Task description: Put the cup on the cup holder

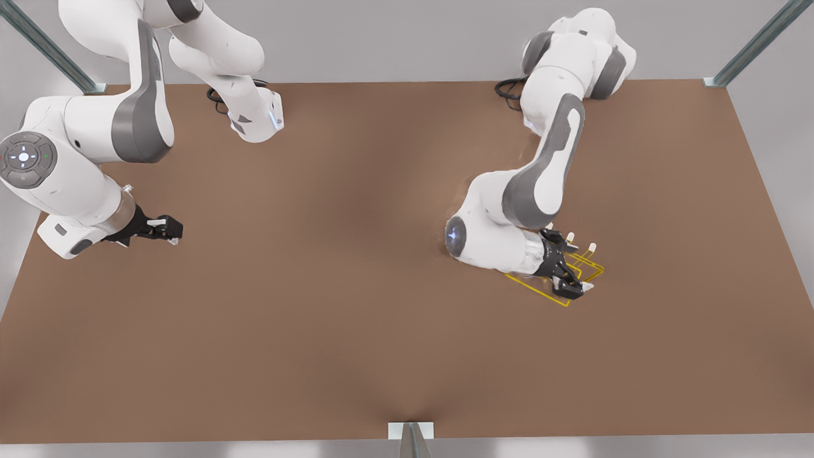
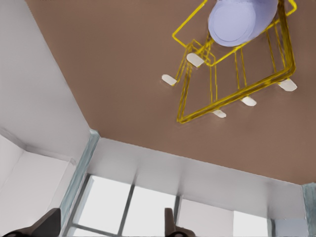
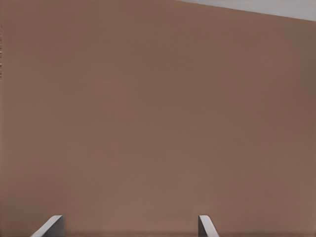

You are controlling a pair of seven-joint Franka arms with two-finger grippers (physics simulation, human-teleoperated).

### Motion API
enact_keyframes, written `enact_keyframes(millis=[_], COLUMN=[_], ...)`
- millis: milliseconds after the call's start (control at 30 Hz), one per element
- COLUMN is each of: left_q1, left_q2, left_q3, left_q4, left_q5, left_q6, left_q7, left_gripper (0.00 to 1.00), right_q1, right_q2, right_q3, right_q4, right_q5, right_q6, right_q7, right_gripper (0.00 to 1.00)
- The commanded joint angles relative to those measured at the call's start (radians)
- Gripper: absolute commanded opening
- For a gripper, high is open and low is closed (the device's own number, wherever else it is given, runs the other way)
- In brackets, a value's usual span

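Cup (image 2: 236,22) on holder (image 2: 237,94) — left end effector (image 1: 570,267) open, above

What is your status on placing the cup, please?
Left claw open at the cup holder, gripping nothing. Right claw open, waiting over bare table. Cup sits at the holder's end. Nothing in the way.

Open table (image 1: 356,305) all round; cup holder (image 1: 540,291) (prongs upright) under one arm.

Lavender-blue cup (image 2: 240,22), yellow white-tipped cup holder (image 2: 237,94), plain brown table (image 1: 331,286)
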Motion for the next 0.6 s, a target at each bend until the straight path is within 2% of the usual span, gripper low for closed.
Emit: enact_keyframes(millis=[0, 33, 100, 167, 233, 567], left_q1=[0.164, 0.248, 0.308, 0.324, 0.331, 0.337], left_q2=[-0.050, -0.065, -0.278, -0.454, -0.602, -0.625], left_q3=[0.004, 0.000, 0.013, 0.004, -0.049, -0.054], left_q4=[0.046, 0.049, 0.000, -0.170, -0.420, -0.459], left_q5=[-0.739, -0.835, -0.813, -0.769, -0.712, -0.706], left_q6=[-0.041, 0.035, 0.035, 0.080, 0.236, 0.253], left_q7=[-0.667, -1.104, -1.108, -0.986, -0.969, -0.961], left_gripper=[1.00, 1.00, 1.00, 1.00, 1.00, 1.00], right_q1=[-0.003, -0.003, -0.004, 0.002, -0.001, 0.005], right_q2=[-0.001, -0.001, -0.001, -0.001, 0.000, 0.000], right_q3=[0.000, 0.000, 0.000, 0.000, 0.000, 0.003], right_q4=[0.001, 0.003, 0.003, 0.004, 0.006, 0.004], right_q5=[0.001, -0.001, -0.001, 0.001, -0.003, 0.007], right_q6=[-0.004, -0.004, -0.004, -0.004, -0.002, -0.001], right_q7=[0.000, 0.000, 0.000, 0.005, 0.005, 0.008], right_gripper=[1.00, 1.00, 1.00, 1.00, 1.00, 1.00])
